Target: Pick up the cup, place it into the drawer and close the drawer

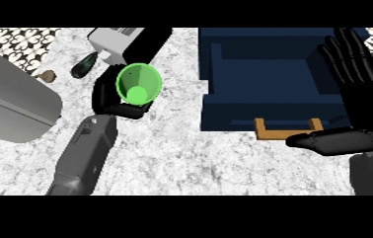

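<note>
Left hand (116, 101): curled round green cup (138, 84).
Right hand (350, 69): open, at drawer (273, 64).
Risk: cup clipping drawer's left wall on transfer.

Steep head view over counter (218, 158)

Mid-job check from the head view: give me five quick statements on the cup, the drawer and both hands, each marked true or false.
1. The left hand is curled round the green cup. True.
2. The cup already sits inside the drawer. False: it is held over the marble counter, left of the drawer.
3. The drawer is open. True.
4. The right hand grips the drawer's handle. False: it is open, fingers straight, at the view's right edge.
5. The cup lies on its side. False: its mouth faces up.
</note>
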